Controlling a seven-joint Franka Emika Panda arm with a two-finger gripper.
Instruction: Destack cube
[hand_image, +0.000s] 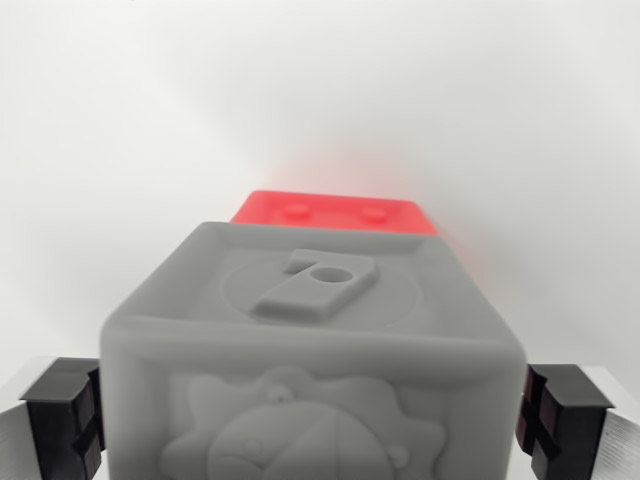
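Observation:
A grey cube (310, 340) fills the lower middle of the wrist view, close to the camera and blurred. It has a raised "7" on one face and a sun-like relief on the face nearest me. My gripper (310, 415) straddles it, and the black pads (62, 415) stand open at its left and right sides, so the gripper is not shut on it. Just beyond the grey cube's far end a red cube (335, 212) shows only a strip of its studded face. Whether the two cubes still touch is hidden.
A plain white surface (150, 120) surrounds the cubes, with a red glow around the red cube. No other object shows.

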